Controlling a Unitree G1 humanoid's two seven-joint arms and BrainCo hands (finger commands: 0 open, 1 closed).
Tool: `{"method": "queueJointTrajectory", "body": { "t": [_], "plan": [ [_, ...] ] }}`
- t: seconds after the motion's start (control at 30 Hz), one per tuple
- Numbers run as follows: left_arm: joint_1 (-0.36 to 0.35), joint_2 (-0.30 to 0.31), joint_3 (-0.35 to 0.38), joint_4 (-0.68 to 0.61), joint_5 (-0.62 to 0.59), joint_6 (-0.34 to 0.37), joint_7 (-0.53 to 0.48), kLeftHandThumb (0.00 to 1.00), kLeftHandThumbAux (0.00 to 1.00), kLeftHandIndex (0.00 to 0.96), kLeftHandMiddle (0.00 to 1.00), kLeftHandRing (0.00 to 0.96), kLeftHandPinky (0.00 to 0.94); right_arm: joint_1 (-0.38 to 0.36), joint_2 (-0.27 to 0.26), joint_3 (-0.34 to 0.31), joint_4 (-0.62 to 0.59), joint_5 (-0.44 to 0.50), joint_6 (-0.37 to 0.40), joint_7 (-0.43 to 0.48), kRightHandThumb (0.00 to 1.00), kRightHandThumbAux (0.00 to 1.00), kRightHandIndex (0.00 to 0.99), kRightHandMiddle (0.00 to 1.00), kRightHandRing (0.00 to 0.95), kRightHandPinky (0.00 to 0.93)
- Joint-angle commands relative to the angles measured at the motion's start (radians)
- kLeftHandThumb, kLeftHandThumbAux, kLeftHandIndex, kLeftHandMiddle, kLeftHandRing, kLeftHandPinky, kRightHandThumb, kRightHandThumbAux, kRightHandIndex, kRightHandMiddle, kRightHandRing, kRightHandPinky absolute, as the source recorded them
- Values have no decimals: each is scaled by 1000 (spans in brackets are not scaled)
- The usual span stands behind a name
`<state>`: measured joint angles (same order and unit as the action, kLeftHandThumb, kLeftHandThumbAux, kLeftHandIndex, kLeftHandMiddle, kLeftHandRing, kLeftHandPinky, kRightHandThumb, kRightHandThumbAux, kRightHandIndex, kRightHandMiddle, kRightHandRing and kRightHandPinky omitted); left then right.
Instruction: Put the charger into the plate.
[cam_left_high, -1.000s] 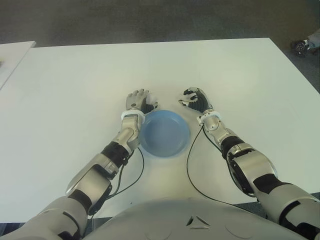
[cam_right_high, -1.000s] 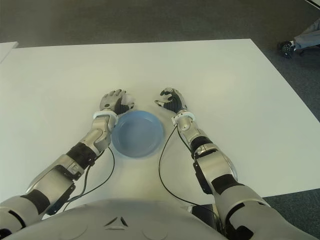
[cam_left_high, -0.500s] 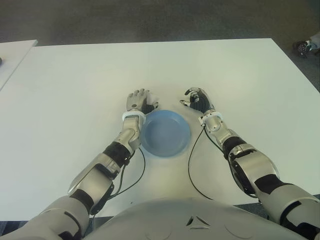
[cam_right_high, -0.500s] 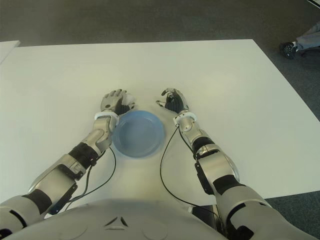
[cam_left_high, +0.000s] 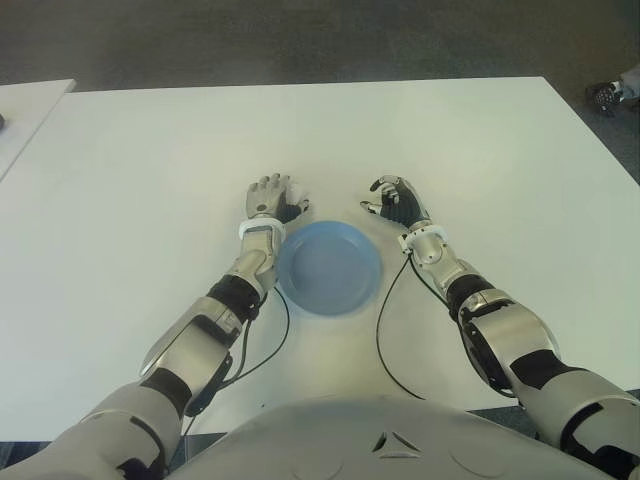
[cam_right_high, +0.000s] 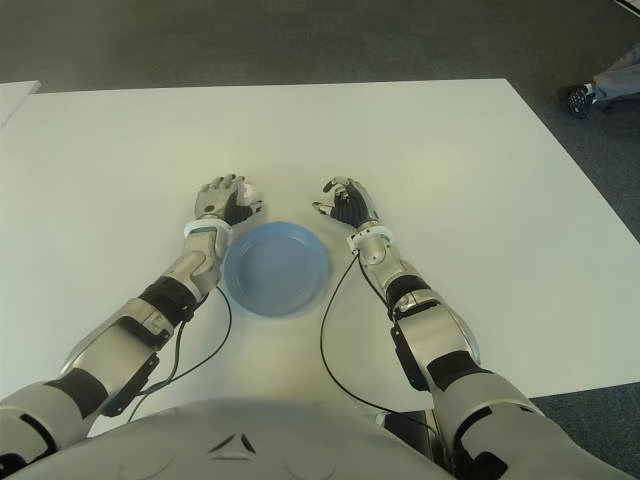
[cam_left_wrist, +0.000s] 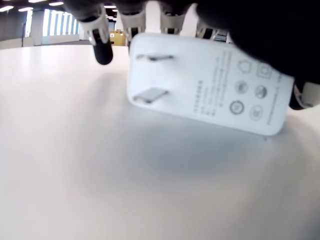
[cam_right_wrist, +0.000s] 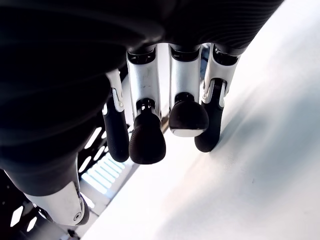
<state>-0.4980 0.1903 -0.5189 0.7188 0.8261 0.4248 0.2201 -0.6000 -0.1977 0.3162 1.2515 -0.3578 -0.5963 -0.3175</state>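
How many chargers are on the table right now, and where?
1. The white charger sits under the left hand, just beyond the blue plate on its left side, fingers around it. The plate holds nothing. The right hand is empty.

The white worktop (cam_left_high: 150, 160) fills most of both eye views, its surface plain and matte. Beyond its far edge lies dark grey carpeted floor (cam_left_high: 300, 40). At the far left, the corner of a second white table (cam_left_high: 25, 110) shows, set apart from the worktop by a narrow gap. At the far right, on the floor past the worktop's corner, rests a person's foot in a dark shoe, only partly in view.
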Motion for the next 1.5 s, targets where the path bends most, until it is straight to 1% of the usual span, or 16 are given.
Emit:
{"method": "queueJointTrajectory", "body": {
  "t": [0.03,0.47,0.5,0.53,0.6,0.67,0.7,0.73,0.8,0.83,0.87,0.93,1.03,1.1,1.2,1.5],
  "plan": [
    [-1,-6,11,62,-28,-20,14,145,236,0,0,0,0,134,10,36,78,-49,51,77,706,727,415,799,851,879],
    [-18,-9,26,180,-65,-124,99,151,260,0,0,0,0,136,7,24,80,-36,35,93,705,726,416,717,800,853],
    [-18,-11,27,189,-67,-132,112,165,270,0,0,0,48,137,7,23,80,-36,34,93,705,726,416,681,775,824],
    [-16,-14,31,200,-70,-142,135,170,273,0,0,0,65,137,6,22,79,-36,34,93,705,726,416,668,766,813],
    [-16,-18,39,216,-76,-158,174,213,299,0,17,61,196,137,7,21,79,-35,34,94,704,727,416,569,695,742],
    [-16,-22,46,228,-82,-170,208,259,321,17,80,174,317,137,8,19,79,-32,36,96,703,727,416,485,626,678],
    [-17,-24,48,233,-85,-176,221,300,335,56,170,281,404,136,8,18,79,-31,36,97,702,727,416,432,578,635],
    [-18,-25,50,240,-88,-184,233,315,340,70,202,320,436,136,8,16,80,-29,38,100,701,727,416,413,560,619],
    [-20,-26,53,254,-95,-197,252,426,358,181,428,486,541,136,9,11,80,-24,41,106,697,728,416,349,494,562],
    [-21,-26,54,259,-97,-202,256,464,364,220,494,532,568,135,10,9,80,-23,42,108,695,729,416,331,474,546],
    [-23,-26,56,263,-100,-206,262,477,366,234,518,549,577,135,11,6,80,-21,43,110,694,729,416,325,468,540],
    [-25,-26,59,271,-104,-212,273,596,413,342,613,603,617,135,12,0,79,-17,44,116,691,730,416,302,440,520],
    [-28,-27,65,274,-110,-211,289,652,436,399,659,632,645,135,14,-8,79,-11,46,125,689,730,416,291,425,509],
    [-29,-29,68,275,-112,-209,297,694,583,418,694,666,696,135,15,-13,79,-8,46,130,686,731,415,282,410,495],
    [-29,-33,74,253,-115,-193,310,721,653,432,729,706,746,135,15,-20,78,-5,47,134,684,732,415,272,392,480],
    [-24,-30,86,237,-134,-218,326,740,688,444,786,777,804,134,22,-39,78,7,55,149,679,733,414,259,356,442]
  ]
}}
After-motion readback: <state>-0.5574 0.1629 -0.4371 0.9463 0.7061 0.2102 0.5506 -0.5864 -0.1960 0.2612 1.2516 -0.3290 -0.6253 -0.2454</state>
